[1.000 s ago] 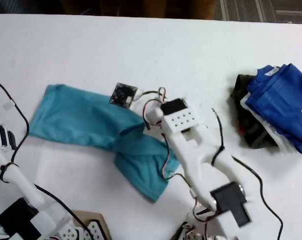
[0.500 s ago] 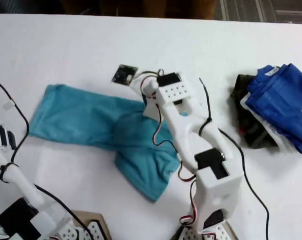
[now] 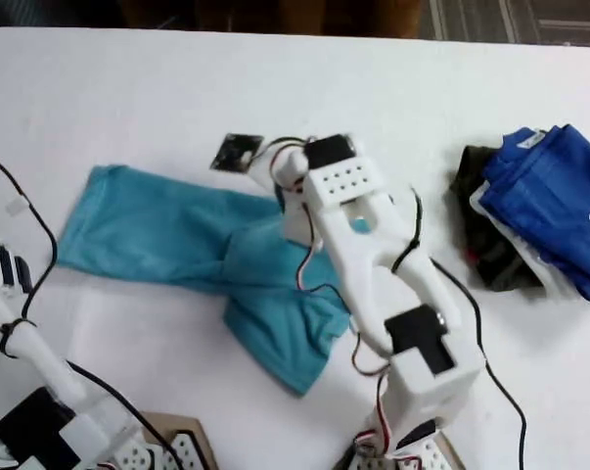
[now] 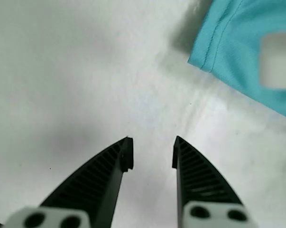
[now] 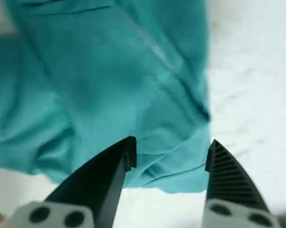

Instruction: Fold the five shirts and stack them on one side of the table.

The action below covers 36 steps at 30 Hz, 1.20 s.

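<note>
Here, with the right end effector spread apart straight above the teal shirt, stretched lengthwise across the counter; left end effector parted too, beside a corner, farther off.

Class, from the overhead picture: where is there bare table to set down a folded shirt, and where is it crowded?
Bare: the wide far strip of table beyond the teal shirt, and the gap between the right arm and the stack of folded shirts. Crowded: the middle, where that arm lies over the teal shirt, and the corner by the left arm.
</note>
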### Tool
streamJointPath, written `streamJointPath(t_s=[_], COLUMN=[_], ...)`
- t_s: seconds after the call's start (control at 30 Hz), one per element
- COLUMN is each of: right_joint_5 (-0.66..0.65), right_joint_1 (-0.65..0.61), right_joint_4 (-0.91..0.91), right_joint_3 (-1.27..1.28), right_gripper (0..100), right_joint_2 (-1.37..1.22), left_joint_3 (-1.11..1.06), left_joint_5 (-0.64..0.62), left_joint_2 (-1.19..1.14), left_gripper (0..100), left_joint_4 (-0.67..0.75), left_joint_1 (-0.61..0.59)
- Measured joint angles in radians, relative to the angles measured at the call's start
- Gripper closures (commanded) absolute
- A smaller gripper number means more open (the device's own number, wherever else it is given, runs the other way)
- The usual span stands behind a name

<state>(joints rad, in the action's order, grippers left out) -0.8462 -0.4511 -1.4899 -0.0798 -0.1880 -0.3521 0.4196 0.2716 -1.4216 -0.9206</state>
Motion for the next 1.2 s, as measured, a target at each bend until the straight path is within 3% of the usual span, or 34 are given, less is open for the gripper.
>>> streamJointPath(t_s=[0.17, 0.53, 0.8, 1.2], right_joint_5=[0.037, 0.084, 0.206, 0.239], right_joint_1=[-0.071, -0.295, -0.431, -0.453], right_joint_4=[-0.026, 0.120, 0.184, 0.242], right_joint_3=[0.160, 0.872, 0.930, 0.933], right_gripper=[75.5, 75.5, 75.5, 75.5], right_joint_2=[0.184, 0.597, 0.612, 0.414], left_joint_3=[0.000, 0.000, 0.000, 0.000], left_joint_5=[0.000, 0.009, 0.025, 0.029], left_joint_2=[0.000, 0.000, 0.000, 0.000], left_gripper=[84, 84, 84, 84], left_joint_4=[-0.032, -0.035, -0.035, -0.035], left_joint_1=[0.000, 0.000, 0.000, 0.000])
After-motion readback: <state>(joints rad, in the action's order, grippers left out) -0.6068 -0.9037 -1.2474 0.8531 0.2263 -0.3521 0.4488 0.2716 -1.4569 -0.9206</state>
